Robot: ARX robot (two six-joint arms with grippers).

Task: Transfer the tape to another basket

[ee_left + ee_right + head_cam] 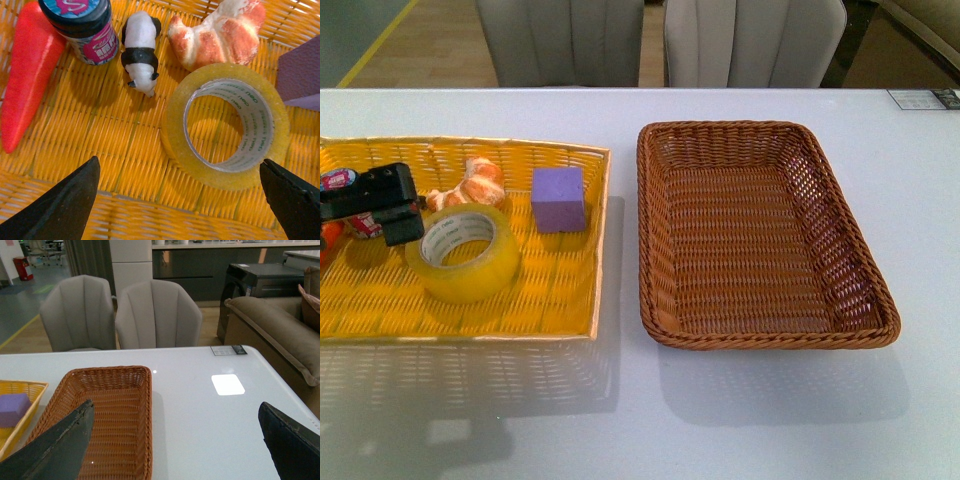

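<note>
Yellow basket point(555, 290) sits on the white bench point(770, 410); all positions are noted from it.

- Tape point(462, 252): inside the yellow basket, lying flat with its hole up, roughly mid-floor. Translucent yellow roll with a white printed core.
- Purple cube point(558, 198): inside the yellow basket, toward its right wall and near the tape without touching it.
- Croissant point(220, 35): inside the yellow basket. In the left wrist view it sits just against the tape's outer edge; I cannot tell whether they touch.
- Panda figure point(141, 52), a jar point(85, 25) with a pink label and a red carrot point(27, 75): all inside the yellow basket, on the side of the tape away from the cube.
- Brown basket point(750, 250): outside the yellow basket, just beside its right wall with a strip of bare bench between them. Only bare weave shows inside it.
- Left hand point(178, 167): above the left part of the yellow basket. Its fingers are spread wide and grip nothing. In the wrist view the tape lies ahead of the two tips, toward one side, clear of both.
- Right hand point(175, 410): off the yellow basket, above the brown basket's side of the bench. Its fingers are spread wide with nothing between them.
</note>
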